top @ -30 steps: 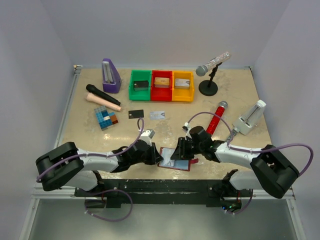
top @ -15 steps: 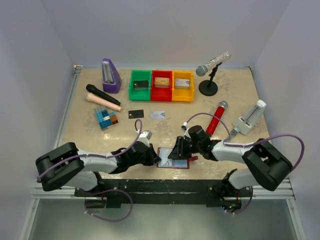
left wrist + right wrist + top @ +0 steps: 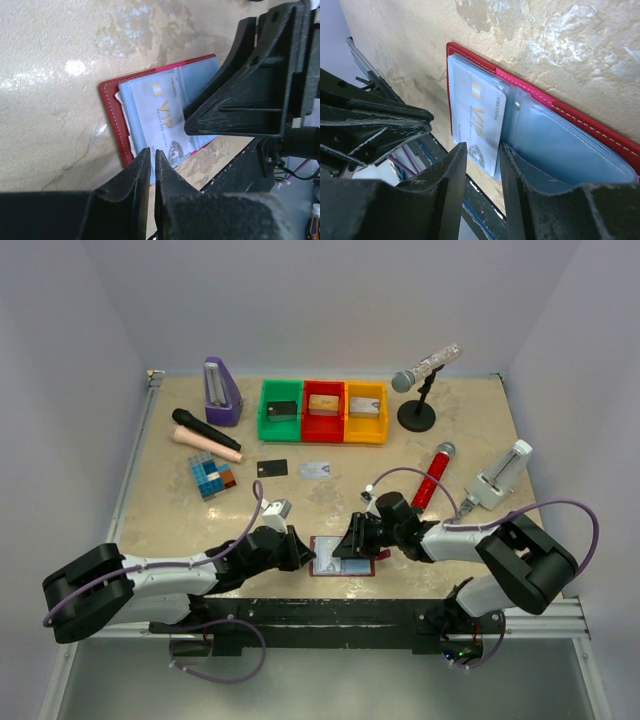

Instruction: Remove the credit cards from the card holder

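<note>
The dark-red card holder (image 3: 343, 557) lies open near the table's front edge, its pale blue clear pockets up. A silvery VIP credit card (image 3: 161, 112) sits in the left pocket (image 3: 476, 112). My left gripper (image 3: 305, 558) comes in from the left. Its fingertips (image 3: 151, 152) are pinched with a thin slit at the card holder's (image 3: 111, 112) left edge. My right gripper (image 3: 356, 540) is open over the card holder (image 3: 580, 127), its fingers (image 3: 482, 150) either side of the card's near corner. A black credit card (image 3: 272, 468) and a silvery one (image 3: 314, 471) lie mid-table.
Green (image 3: 281, 410), red (image 3: 322, 408) and yellow (image 3: 366, 410) bins stand at the back. A purple metronome (image 3: 222, 392), a black microphone (image 3: 205, 430) and a colour block (image 3: 212, 477) are on the left. A red microphone (image 3: 432, 475) and a white device (image 3: 503, 475) lie on the right.
The card holder has settled flat and slid slightly left. My left arm has drawn back to the left, still at the holder's edge. The right gripper has followed the holder.
</note>
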Controlling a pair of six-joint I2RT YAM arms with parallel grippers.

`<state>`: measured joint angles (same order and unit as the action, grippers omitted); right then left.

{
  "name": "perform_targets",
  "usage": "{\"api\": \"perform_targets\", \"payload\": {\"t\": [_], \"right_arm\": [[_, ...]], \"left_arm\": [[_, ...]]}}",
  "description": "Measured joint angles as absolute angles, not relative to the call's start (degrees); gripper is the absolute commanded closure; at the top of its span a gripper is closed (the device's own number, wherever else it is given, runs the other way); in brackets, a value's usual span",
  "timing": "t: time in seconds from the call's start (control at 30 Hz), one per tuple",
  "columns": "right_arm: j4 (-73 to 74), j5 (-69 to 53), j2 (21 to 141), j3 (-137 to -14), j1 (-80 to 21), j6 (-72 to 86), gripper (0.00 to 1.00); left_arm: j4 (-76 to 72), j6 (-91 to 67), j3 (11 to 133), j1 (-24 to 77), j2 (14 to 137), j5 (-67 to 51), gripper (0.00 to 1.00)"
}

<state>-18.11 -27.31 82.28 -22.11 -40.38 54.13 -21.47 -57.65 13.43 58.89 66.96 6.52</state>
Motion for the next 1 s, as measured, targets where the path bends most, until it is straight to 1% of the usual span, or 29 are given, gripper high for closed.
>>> {"api": "perform_targets", "payload": {"t": [0.2,0.4,0.67,1.0], "right_arm": [[-22.44,-28.73,84.07,-21.06,-40.36,54.70,0.64],[-29.54,-30.70,86.15,-19.11,-40.38,56.12,0.64],[-35.77,-32.23,87.81,-17.52,-40.36,57.36,0.63],[-45.54,-33.82,91.79,-15.20,-39.94,60.45,0.63]], "left_arm": [[-20.14,-56.36,14.46,58.89,64.38,7.31,0.89],[-19.99,-55.29,17.30,58.89,68.53,7.25,0.91],[-19.22,-54.98,17.43,58.89,72.73,7.29,0.96],[-19.49,-55.33,17.15,58.89,72.62,7.90,0.96]]}}
